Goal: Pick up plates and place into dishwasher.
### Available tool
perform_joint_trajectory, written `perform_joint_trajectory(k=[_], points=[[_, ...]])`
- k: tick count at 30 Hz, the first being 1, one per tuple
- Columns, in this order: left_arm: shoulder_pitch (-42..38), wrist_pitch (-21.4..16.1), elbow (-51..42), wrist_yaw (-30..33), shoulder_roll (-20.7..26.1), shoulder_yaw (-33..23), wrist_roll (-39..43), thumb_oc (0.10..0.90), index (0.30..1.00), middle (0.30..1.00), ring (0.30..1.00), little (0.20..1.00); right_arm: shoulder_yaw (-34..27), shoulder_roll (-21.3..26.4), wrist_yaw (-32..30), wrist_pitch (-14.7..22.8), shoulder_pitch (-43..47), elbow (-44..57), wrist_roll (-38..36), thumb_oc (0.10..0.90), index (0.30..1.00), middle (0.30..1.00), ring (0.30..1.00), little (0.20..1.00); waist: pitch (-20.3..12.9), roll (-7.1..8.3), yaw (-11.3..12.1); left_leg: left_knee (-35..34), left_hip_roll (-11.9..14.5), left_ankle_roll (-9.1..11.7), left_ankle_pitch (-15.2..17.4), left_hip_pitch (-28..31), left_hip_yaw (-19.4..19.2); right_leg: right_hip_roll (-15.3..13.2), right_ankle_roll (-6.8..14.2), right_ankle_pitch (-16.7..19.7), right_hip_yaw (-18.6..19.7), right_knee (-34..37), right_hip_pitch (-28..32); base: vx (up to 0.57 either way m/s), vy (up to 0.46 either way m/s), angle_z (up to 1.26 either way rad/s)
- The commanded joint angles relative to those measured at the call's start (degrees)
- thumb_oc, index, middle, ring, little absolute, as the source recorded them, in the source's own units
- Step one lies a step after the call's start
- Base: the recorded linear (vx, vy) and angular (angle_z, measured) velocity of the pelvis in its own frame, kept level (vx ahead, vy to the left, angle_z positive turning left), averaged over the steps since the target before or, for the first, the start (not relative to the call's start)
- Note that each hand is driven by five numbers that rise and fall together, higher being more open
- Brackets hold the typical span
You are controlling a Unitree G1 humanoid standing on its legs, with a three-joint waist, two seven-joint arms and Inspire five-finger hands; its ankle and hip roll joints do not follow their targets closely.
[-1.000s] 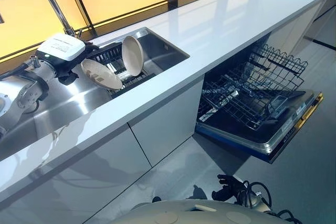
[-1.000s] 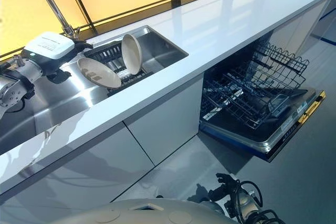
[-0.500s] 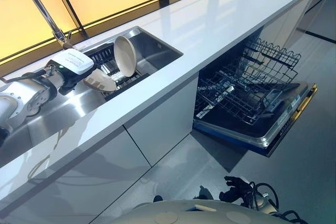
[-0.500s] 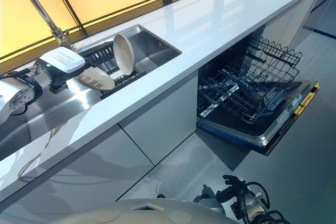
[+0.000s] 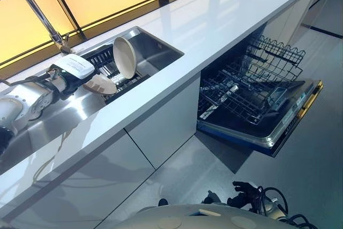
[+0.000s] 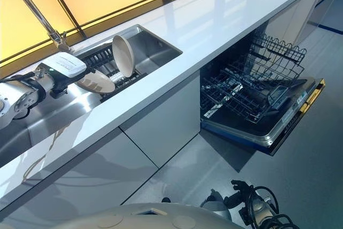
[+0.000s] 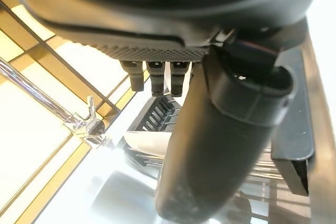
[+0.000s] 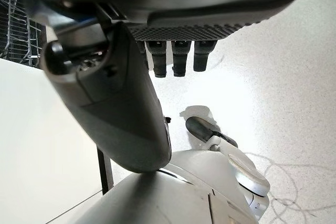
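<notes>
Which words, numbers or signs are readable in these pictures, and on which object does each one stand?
None can be read.
Dishwasher door: small light marks along its top edge, too small to read.
Left hand: white cover shows a tiny green dot, and small print, too small to read.
Plates, dish rack and countertop: no print visible.

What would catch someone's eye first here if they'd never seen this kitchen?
Probably the open dishwasher under the white counter, its door down and its wire racks pulled out over the floor. Next, the two pale plates in the sink's dark rack: one plate stands on edge, and the left hand is right at the tilted plate beside it. The right hand hangs low near the floor.
</notes>
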State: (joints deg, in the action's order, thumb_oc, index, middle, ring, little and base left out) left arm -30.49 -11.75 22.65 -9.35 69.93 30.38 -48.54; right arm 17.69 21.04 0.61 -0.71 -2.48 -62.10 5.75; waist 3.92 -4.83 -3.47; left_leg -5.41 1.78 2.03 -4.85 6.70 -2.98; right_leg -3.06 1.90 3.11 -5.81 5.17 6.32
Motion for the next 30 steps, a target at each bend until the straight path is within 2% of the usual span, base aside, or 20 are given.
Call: perform_joint_trajectory(k=[1, 15, 21, 22, 23, 24, 30], points=[[-12.57, 6.65, 6.8, -0.15, 0.9, -1.94, -1.54, 0.8, 0.9, 0.9, 0.9, 0.9, 1.13, 1.08, 0.14, 0.92, 0.99, -0.58, 0.35, 0.8, 0.9, 0.9, 0.9, 0.9, 0.75, -0.31, -0.69, 1.23, -4.24, -3.24, 7.91, 1.71, -3.57, -0.13, 4.12, -2.9, 1.18, -3.06, -1.01, 0.01, 0.004, -0.15], [-12.34, 9.99, 14.94, 4.63, -4.27, -1.66, -2.22, 0.8, 0.9, 0.9, 0.9, 0.9, 1.12, 1.72, 0.19, 1.31, 1.43, -0.83, 0.13, 0.8, 0.9, 0.9, 0.9, 0.9, 1.29, -0.12, -2.11, 1.49, -4.3, -3.35, 7.88, 1.28, -4.79, 0.5, 4.11, -2.19, 3.03, -2.55, -1.76, 0.02, 0.0, -0.1], [-12.52, 14.43, 17.96, 6.89, -6.56, -1.57, -5.02, 0.8, 0.9, 0.9, 0.9, 0.9, 1.31, 1.98, -0.03, 1.31, 1.55, -0.76, 0.13, 0.8, 0.9, 0.9, 0.9, 0.9, 1.77, -0.07, -2.69, 1.59, -4.36, -3.32, 7.82, 0.9, -4.84, 0.71, 4.07, -2.11, 3.64, -2.57, -2.19, 0.01, 0.007, -0.1], [-12.61, 15.61, 18.62, 8.21, -6.88, -1.57, -5.34, 0.545, 0.681, 0.681, 0.681, 0.645, 1.37, 2.04, -0.02, 1.32, 1.57, -0.75, 0.11, 0.8, 0.9, 0.9, 0.9, 0.9, 1.85, -0.03, -2.8, 1.65, -4.36, -3.31, 7.81, 0.81, -4.91, 0.73, 4.04, -2.09, 3.72, -2.56, -2.29, 0.01, 0.001, -0.04], [-12.59, 16.0, 19.03, 9.0, -7.12, -1.67, -5.26, 0.35, 0.514, 0.514, 0.514, 0.45, 1.37, 2.07, 0.01, 1.38, 1.55, -0.79, 0.13, 0.8, 0.9, 0.9, 0.9, 0.9, 1.87, -0.01, -2.84, 1.69, -4.36, -3.31, 7.82, 0.78, -4.89, 0.75, 4.02, -2.08, 3.74, -2.57, -2.32, 0.0, 0.0, 0.0], [-12.65, 16.92, 19.52, 9.8, -7.56, -1.6, -5.12, 0.1, 0.3, 0.3, 0.3, 0.2, 1.34, 2.11, 0.06, 1.47, 1.6, -0.9, 0.29, 0.8, 0.9, 0.9, 0.9, 0.9, 1.87, 0.01, -2.86, 1.76, -4.36, -3.32, 7.81, 0.68, -4.89, 0.79, 3.98, -2.06, 3.83, -2.55, -2.38, 0.0, 0.0, 0.0], [-12.45, 18.81, 21.22, 14.14, -9.08, -2.23, -6.83, 0.1, 0.3, 0.3, 0.3, 0.2, 1.65, 2.17, 0.01, 1.76, 1.99, -1.05, 0.33, 0.8, 0.9, 0.9, 0.9, 0.9, 1.95, 0.09, -2.86, 1.86, -4.37, -3.21, 7.74, 0.53, -4.66, 0.87, 3.85, -2.1, 3.93, -2.59, -2.45, 0.0, 0.0, -0.01]])
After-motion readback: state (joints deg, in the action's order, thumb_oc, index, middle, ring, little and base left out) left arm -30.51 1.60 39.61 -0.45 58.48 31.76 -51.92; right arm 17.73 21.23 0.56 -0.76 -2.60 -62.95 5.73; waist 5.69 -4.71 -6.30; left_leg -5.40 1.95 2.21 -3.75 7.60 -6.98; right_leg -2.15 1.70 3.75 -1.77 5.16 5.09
